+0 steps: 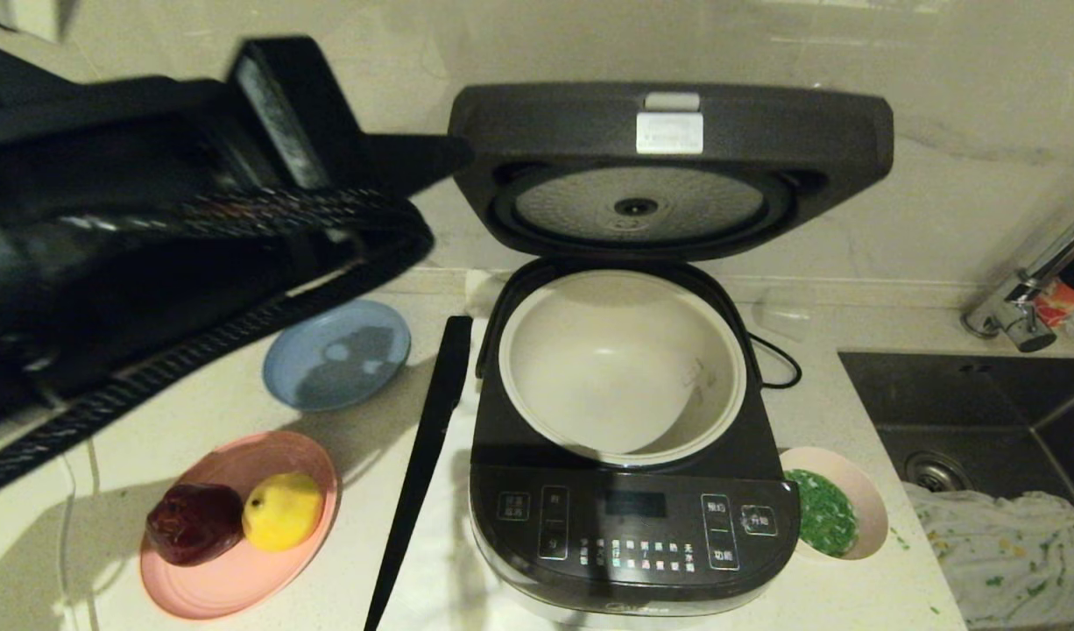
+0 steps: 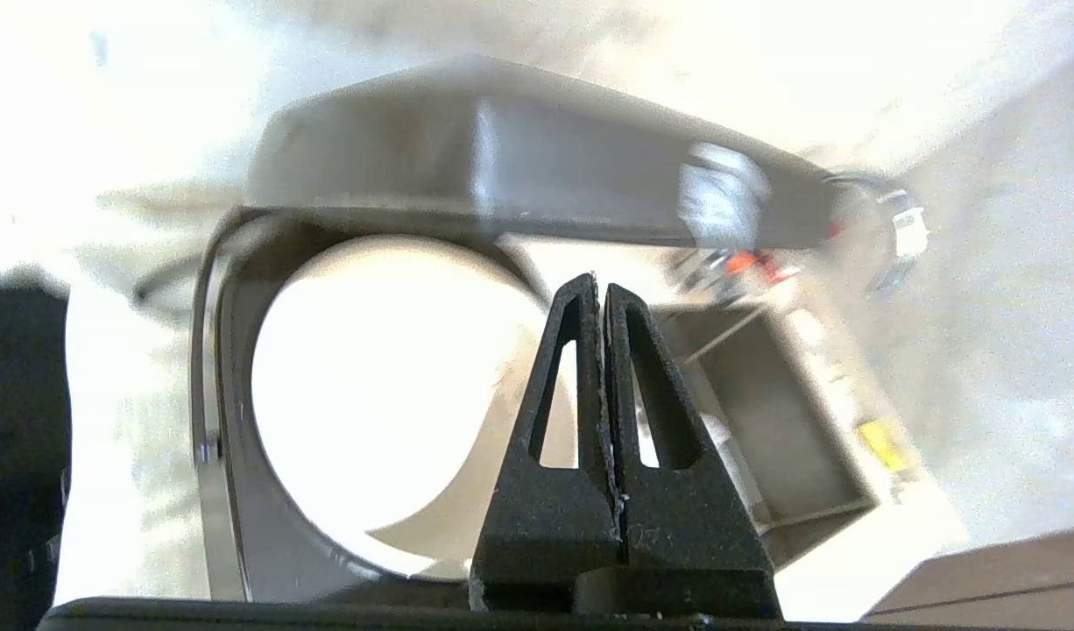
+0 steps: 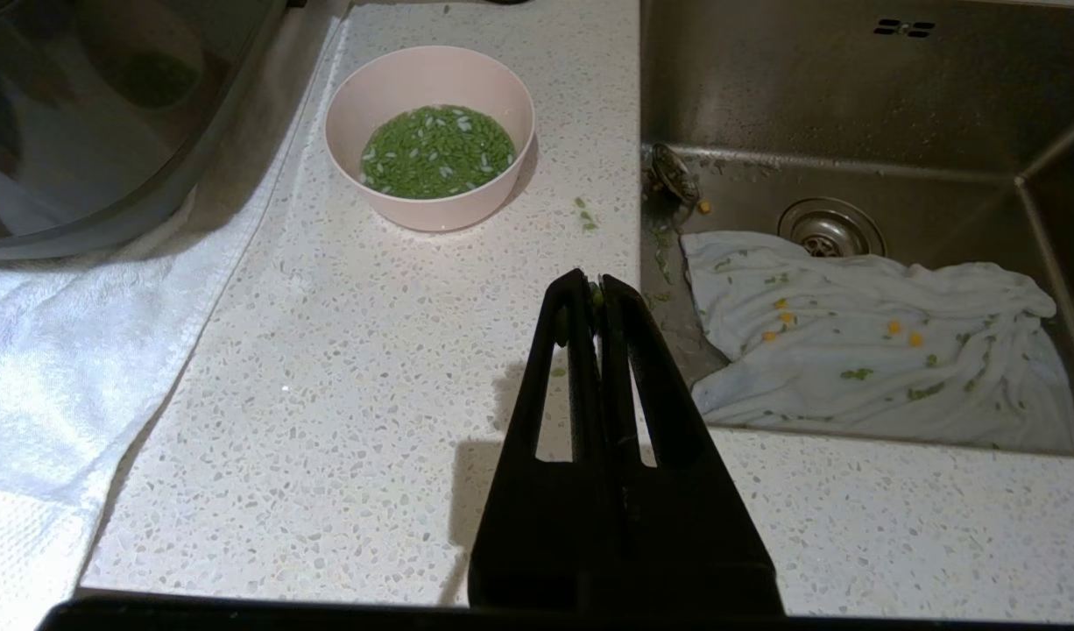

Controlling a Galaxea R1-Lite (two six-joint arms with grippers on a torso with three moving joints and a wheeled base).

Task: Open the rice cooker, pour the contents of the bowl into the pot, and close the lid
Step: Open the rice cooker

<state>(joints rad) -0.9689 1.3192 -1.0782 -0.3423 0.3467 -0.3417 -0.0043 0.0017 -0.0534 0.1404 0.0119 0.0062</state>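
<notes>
The rice cooker [image 1: 633, 526] stands mid-counter with its lid [image 1: 668, 166] raised upright, dimpled silver underside facing me. The cream pot [image 1: 620, 359] inside looks empty. The pale pink bowl [image 1: 863, 492] sits on the counter at the cooker's right front corner, holding green bits [image 1: 819, 513] in water. My left arm [image 1: 151, 219] hangs high at the cooker's left; its gripper [image 2: 600, 285] is shut and empty, pointing over the pot [image 2: 370, 394]. My right gripper [image 3: 594, 282] is shut, low over the counter short of the bowl [image 3: 432, 206], a green speck stuck at its tips.
A blue plate [image 1: 337, 355] and a pink plate [image 1: 239, 561] with a lemon and a dark red fruit lie left of the cooker. A long black bar [image 1: 423, 456] lies along its left side. To the right, a sink [image 1: 984, 412] holds a white cloth [image 3: 870, 333]; a faucet [image 1: 1028, 289] stands behind.
</notes>
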